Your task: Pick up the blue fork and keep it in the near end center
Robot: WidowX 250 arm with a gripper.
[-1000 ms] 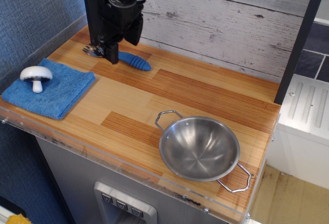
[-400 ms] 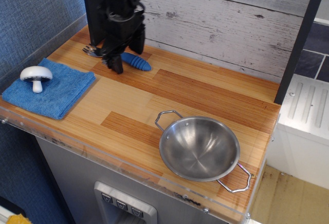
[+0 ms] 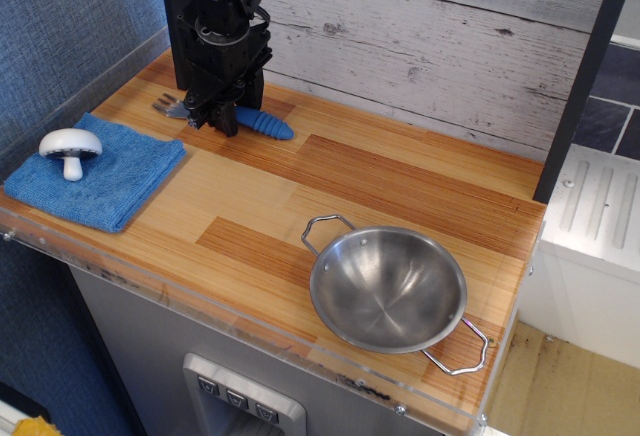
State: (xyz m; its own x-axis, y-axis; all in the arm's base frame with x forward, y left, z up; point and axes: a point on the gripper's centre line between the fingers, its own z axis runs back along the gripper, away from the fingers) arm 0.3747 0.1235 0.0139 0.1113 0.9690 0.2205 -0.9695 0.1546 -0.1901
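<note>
The fork [image 3: 238,118] lies at the far left of the counter [image 3: 330,196], near the back wall. Its thick, ribbed blue handle points right and its short silver tines point left. The gripper [image 3: 216,118] is down over its middle, jaws closed around the fork.

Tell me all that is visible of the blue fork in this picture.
The blue fork is small, with a thick, ribbed handle of bright blue, plastic by its look, and short silver tines. It lies flat on the wooden countertop near the back wall, tines toward the left, handle toward the right. The gripper stands over its middle and hides the neck. The fingers look to be down around the fork, but whether they are clamped on it cannot be told.
</note>
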